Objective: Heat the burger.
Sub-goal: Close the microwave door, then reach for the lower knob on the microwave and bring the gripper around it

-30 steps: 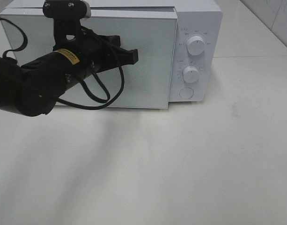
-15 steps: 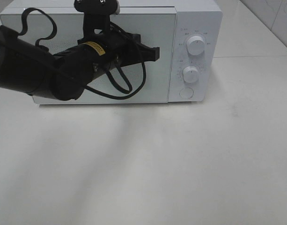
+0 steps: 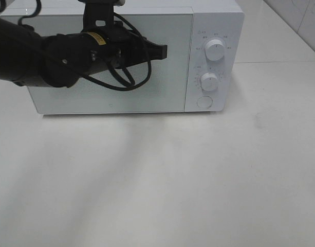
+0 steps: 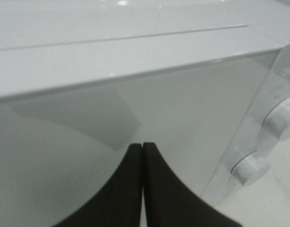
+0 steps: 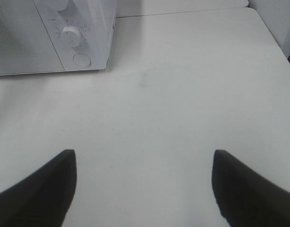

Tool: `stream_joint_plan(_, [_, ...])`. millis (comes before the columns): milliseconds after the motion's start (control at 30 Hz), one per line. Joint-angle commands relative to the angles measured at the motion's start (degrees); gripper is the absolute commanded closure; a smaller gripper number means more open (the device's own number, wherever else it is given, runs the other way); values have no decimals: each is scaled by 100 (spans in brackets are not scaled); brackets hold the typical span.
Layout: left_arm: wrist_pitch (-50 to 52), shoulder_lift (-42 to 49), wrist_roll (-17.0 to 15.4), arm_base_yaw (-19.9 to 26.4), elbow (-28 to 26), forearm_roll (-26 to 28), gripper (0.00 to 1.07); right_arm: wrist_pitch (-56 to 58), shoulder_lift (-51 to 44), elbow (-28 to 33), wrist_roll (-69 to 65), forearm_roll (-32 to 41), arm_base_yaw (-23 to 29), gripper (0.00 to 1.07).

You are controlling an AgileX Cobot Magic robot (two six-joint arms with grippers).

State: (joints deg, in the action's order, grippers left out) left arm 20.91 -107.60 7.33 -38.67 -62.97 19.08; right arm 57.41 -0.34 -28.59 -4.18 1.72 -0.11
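The burger is hidden from every view. The white microwave [image 3: 167,87] stands at the back of the table with its frosted door flush with the front. My left gripper [image 3: 162,51] is shut and empty, its tip at the upper right part of the door. In the left wrist view the two black fingers of the left gripper [image 4: 143,145] press together in front of the door [image 4: 192,109]. My right gripper [image 5: 144,161] is open over bare table, some way in front of the microwave [image 5: 21,42], with nothing between its fingers.
On the microwave's right panel sit an upper knob [image 3: 215,49], a lower knob [image 3: 210,81] and a round button [image 3: 204,102]. The white table [image 3: 198,180] spreads in front. A tiled wall [image 3: 301,20] rises at the back right.
The microwave door has swung from ajar to flush with the front. My left arm moved right and toward the oven along with it. The right gripper stayed still.
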Motion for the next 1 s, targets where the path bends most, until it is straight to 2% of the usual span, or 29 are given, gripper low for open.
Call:
stream_joint_plan(33, [-1037, 355, 6, -11, 138, 23, 90, -40, -143, 11, 69, -6, -34, 32])
stream_joint_plan(67, [-1037, 355, 6, -11, 138, 23, 90, -40, -143, 11, 69, -6, -34, 32])
stream_joint_plan(100, [-1369, 458, 6, -11, 172, -23, 78, -40, -143, 11, 69, -6, -34, 32])
stream_joint_plan(133, [-1994, 642, 6, -11, 218, -92, 48, -40, -143, 11, 69, -6, -34, 32])
stream_joint_plan(167, [-1994, 642, 6, -11, 218, -92, 48, -40, -143, 11, 69, -6, -34, 32])
stream_joint_plan(200, [-2664, 791, -6, -11, 218, -92, 12, -40, -143, 11, 69, -6, -34, 32])
stream_joint_plan(233, [-2664, 791, -6, -11, 218, -92, 12, -40, -143, 11, 69, -6, -34, 32])
stream_joint_plan(267, [-3025, 865, -17, -11, 218, -97, 4, -40, -143, 11, 69, -6, -34, 32])
stream_joint_plan(300, [-3701, 991, -17, -6, 218, -132, 7, -40, -143, 11, 69, -6, -34, 32])
stream_joint_plan(500, [-4933, 1312, -17, -6, 218, -132, 8, -40, -143, 11, 69, -6, -34, 32])
stream_joint_plan(567, [-5735, 1478, -17, -6, 218, -258, 8, -40, -143, 11, 69, -6, -34, 32])
stream_joint_plan(767, [-6652, 1782, -149, 40, 218, -498, 8, -40, -143, 11, 69, -6, -34, 32])
stream_joint_plan(833, [-7070, 2028, -338, 212, 218, -516, 8, -40, -143, 11, 69, -6, -34, 32])
stream_joint_plan(967, [-7443, 2320, -378, 533, 218, -527, 8, -40, -143, 11, 69, -6, -34, 32])
stream_joint_plan(1000, [-7660, 2532, -378, 802, 218, -561, 8, -40, -143, 11, 69, -6, -34, 32])
